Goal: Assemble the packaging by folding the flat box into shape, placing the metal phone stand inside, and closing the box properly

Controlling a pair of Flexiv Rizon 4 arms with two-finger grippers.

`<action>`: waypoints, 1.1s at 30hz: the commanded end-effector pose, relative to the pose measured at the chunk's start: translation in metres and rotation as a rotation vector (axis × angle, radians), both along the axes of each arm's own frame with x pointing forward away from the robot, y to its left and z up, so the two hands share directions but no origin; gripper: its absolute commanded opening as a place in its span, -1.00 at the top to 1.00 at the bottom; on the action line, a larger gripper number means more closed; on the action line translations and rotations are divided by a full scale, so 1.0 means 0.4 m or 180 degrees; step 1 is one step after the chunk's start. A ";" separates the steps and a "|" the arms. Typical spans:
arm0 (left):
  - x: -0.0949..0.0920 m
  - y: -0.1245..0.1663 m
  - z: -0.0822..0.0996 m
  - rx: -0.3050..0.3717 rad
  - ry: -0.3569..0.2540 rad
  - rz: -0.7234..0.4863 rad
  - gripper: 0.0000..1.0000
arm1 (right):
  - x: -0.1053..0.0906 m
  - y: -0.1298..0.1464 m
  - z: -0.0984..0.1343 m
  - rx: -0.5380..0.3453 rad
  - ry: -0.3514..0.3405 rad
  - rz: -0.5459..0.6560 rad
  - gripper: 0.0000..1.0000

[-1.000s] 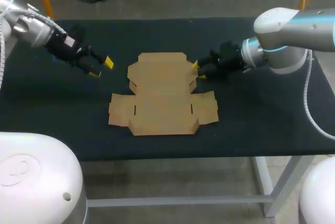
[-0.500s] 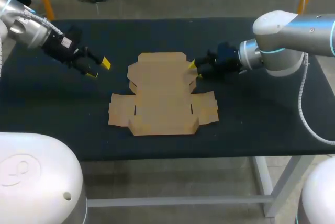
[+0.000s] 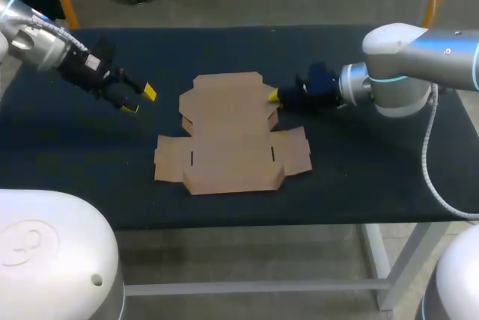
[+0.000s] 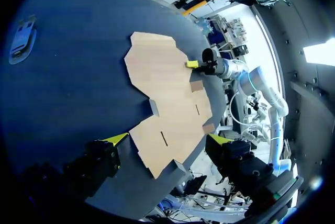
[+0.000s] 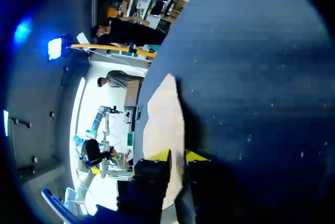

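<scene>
A flat box [image 3: 232, 137] of brown cardboard is lying unfolded in the middle of a dark-covered table [image 3: 359, 178]. Its narrower panel is pointing toward the far edge. Its wider part is facing the near edge, with a flap jutting out at each side and two short slits cut in it.

The right arm [image 3: 419, 58] is coming in from the right side, and the right gripper [image 3: 274, 96] is meeting the right edge of the narrower panel, just beyond the spot where the blank widens into its right flap. In the right wrist view, the right gripper [image 5: 178, 156] is sitting right at that cardboard edge, with the flat box [image 5: 163, 119] stretching away ahead of it. Whether it is pinching the card or only touching it cannot be told from any view.

The left arm [image 3: 45, 40] is coming in from the far left corner. The left gripper [image 3: 139, 99] is hanging apart from the box, off its far left corner, with bare cloth between the two. Its fingers [image 3: 150, 92] are standing spread and holding nothing.

In the left wrist view, the left gripper [image 4: 168, 139] is showing both yellow tips wide apart, and the flat box [image 4: 167, 93] is lying ahead of them on the cloth. The right gripper [image 4: 192, 64] is showing against the box's opposite edge.
</scene>
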State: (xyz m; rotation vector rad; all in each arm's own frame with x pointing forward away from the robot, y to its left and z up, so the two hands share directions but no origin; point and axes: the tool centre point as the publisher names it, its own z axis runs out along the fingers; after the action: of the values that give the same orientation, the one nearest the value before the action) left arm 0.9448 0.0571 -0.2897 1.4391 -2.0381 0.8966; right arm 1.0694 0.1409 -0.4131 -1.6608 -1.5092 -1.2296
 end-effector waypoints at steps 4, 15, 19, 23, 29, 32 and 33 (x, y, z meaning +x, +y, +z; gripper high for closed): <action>-0.002 -0.002 0.003 0.0008 0.0015 -0.0038 -1.00 | -0.016 -0.002 0.000 0.0150 -0.0207 -0.0038 1.00; -0.007 -0.021 0.011 -0.0308 -0.0282 -0.0335 -1.00 | -0.028 -0.014 0.045 0.0358 -0.0450 -0.0036 1.00; -0.006 -0.037 0.015 -0.0413 -0.0438 -0.0426 -1.00 | -0.035 -0.022 0.068 0.0430 -0.0502 -0.0030 1.00; -0.007 -0.047 0.026 -0.0467 -0.0735 -0.0397 -1.00 | -0.045 -0.035 0.092 0.0535 -0.0586 -0.0026 1.00; -0.015 -0.049 0.034 -0.0456 -0.1055 -0.0347 -1.00 | -0.056 -0.041 0.107 0.0543 -0.0600 -0.0030 1.00; -0.015 -0.049 0.034 -0.0456 -0.1055 -0.0347 -1.00 | -0.056 -0.041 0.107 0.0543 -0.0600 -0.0030 1.00; -0.015 -0.049 0.034 -0.0456 -0.1055 -0.0347 -1.00 | -0.056 -0.041 0.107 0.0543 -0.0600 -0.0030 1.00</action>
State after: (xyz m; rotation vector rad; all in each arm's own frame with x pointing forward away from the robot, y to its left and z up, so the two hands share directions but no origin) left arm 0.9462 0.0382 -0.2779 1.1260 -2.2018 1.2548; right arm 1.0468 0.1251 -0.3687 -1.4870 -1.4650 -1.5052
